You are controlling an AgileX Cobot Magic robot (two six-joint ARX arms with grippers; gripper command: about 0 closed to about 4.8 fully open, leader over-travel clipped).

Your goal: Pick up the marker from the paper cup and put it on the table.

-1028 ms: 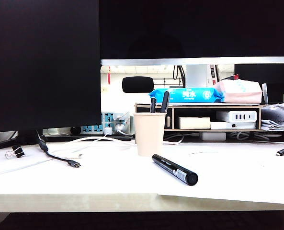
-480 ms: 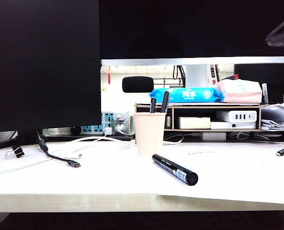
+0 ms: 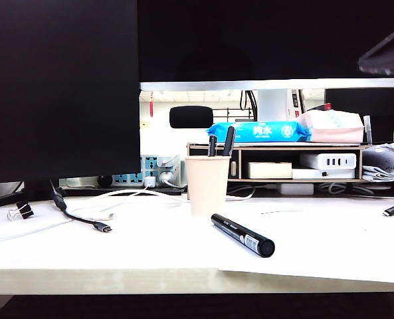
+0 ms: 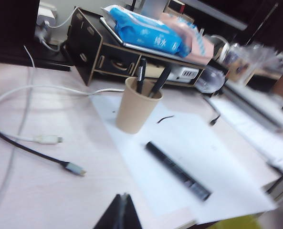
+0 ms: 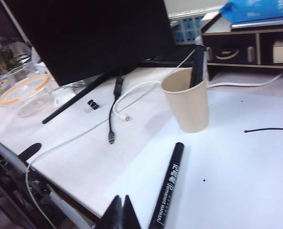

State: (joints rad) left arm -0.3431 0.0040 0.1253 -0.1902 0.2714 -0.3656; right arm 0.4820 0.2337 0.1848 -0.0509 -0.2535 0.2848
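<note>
Left gripper (image 4: 122, 213): fingertips pressed together, holding nothing — only the tips show, above the near table edge.
Right gripper (image 5: 122, 213): likewise closed and empty, tips alone in frame.
Marker (image 3: 242, 235): lies flat on a white paper sheet (image 3: 329, 246) on the table (image 3: 117, 252), just in front of the cup.
Paper cup (image 3: 207, 185): upright; two slim pens (image 3: 221, 143) poke out, lower parts hidden.
Shelf (image 3: 276, 163): behind — contents blurred in wrist views.

Office desk: monitor (image 3: 60, 86), cables (image 3: 84, 219), organizer shelf (image 3: 276, 163).
</note>
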